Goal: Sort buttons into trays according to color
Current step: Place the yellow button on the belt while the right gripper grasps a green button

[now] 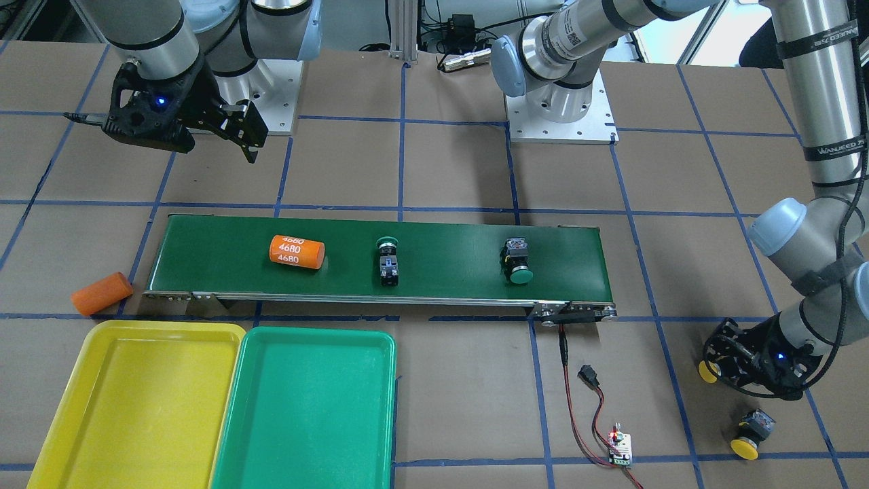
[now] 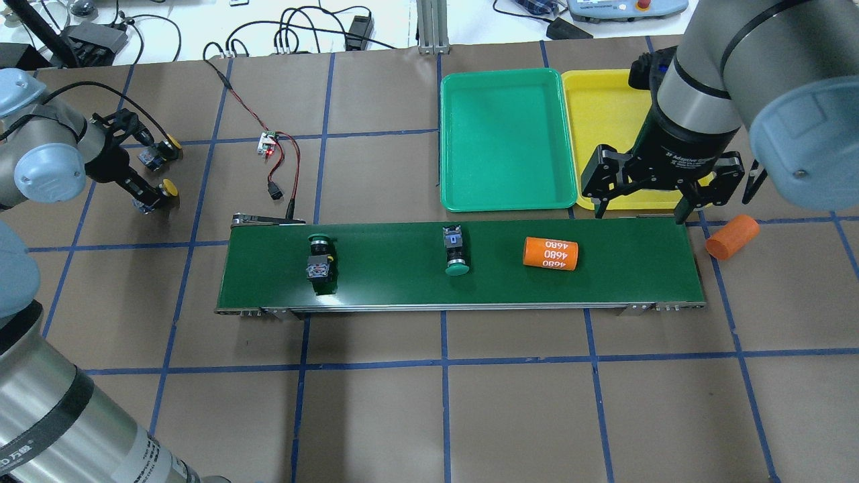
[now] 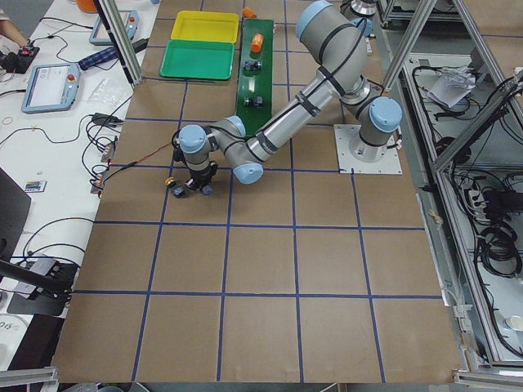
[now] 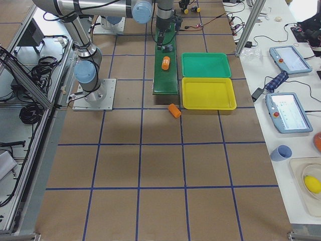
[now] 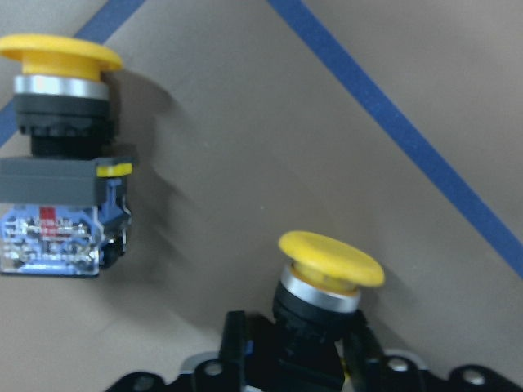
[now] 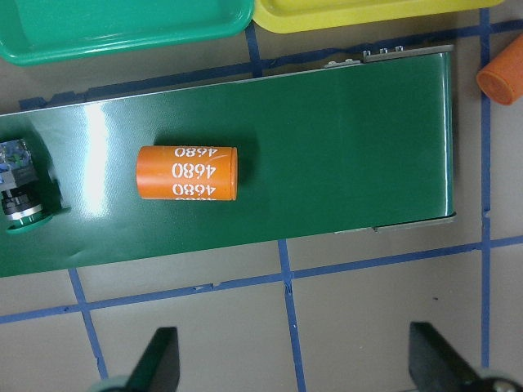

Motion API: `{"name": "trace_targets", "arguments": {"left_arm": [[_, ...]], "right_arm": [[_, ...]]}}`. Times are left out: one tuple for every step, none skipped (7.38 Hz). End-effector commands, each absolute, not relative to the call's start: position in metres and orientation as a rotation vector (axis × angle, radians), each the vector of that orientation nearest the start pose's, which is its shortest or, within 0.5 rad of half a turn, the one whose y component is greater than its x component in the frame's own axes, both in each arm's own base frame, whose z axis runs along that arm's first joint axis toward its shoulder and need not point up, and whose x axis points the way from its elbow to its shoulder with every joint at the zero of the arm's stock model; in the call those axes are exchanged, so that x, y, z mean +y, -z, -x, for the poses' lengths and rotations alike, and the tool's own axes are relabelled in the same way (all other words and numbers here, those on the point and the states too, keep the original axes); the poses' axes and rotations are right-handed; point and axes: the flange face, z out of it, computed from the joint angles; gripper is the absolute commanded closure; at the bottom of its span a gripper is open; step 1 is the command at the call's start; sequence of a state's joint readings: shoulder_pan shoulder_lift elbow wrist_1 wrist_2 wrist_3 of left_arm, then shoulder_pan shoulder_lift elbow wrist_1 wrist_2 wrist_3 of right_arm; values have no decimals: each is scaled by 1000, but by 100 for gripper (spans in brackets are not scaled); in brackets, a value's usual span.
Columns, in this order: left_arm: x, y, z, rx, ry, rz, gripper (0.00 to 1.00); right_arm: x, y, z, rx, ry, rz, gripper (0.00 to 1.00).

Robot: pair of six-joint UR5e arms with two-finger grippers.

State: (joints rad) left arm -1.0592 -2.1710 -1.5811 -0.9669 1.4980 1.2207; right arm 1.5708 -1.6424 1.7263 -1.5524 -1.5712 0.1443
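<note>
Squinting at the left wrist cam, I can't get the whole gripped yellow button point(image 5: 331, 263). Its body runs off the bottom edge and sits behind the black fingers point(image 5: 233, 339) of the left gripper point(image 5: 296, 351), so only the cap and chrome collar read clearly. The jaws look pinched narrow on that body from both sides. The loose yellow button point(image 5: 61, 163) lies on its side on the brown table point(image 2: 402, 402), near it but not touching. On the front cam the wrist covers the gripped one's body and just a yellow cap pokes out. Both side cams are too small to help w/ either gripper. Overhead, the R arm blocks a corner of the yellow tray point(image 2: 597, 114), and the front cam crops both trays at the bottom. The green tray point(image 2: 503, 134) sits just beside the yellow one, across the conveyor belt point(image 2: 604, 282) from the robot. Two green buttons point(image 2: 319, 258) point(image 2: 456, 255) lie on the belt, well apart, w/ the 4680 orange cylinder point(image 2: 550, 253) toward the tray end. A plain orange cylinder point(image 2: 731, 236) rests on the table just off that end. L arm reaches out past the belt's other end, wrist low by the table. R arm's wrist points straight down, and the right gripper point(image 2: 641, 211) hangs above the belt edge by the yellow tray, fingers spread wide.
</note>
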Motion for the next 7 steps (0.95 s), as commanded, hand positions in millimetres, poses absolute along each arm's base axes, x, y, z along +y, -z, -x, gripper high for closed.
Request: {"name": "trace_targets", "arguments": {"left_arm": [[-627,-233,-187,3175,-20,-676,99],[-616,-258,-158,3232,-85,-447,100],[-605,-279,-104,3221,-101,-297,100],[-586,-283,-63,3222,-126,-170,100],[-560,-286,-41,3221,-154,10,100],[-533,-283,-7,3218,-188,170,100],[-510,-277,32,3188,-210,284,100]], "right_arm": [[-460,-429,-133,3136,-202,-236,0],[-460,-429,-133,3141,-202,-226,0],[-464,-429,-133,3135,-174,-227,0],[-480,-418,-135,3133,-121,-236,0],[-491,-408,-143,3133,-87,-222,0],[-494,-396,-154,3135,-123,-189,0],[-497,-384,-162,3138,-154,-181,0]]}}
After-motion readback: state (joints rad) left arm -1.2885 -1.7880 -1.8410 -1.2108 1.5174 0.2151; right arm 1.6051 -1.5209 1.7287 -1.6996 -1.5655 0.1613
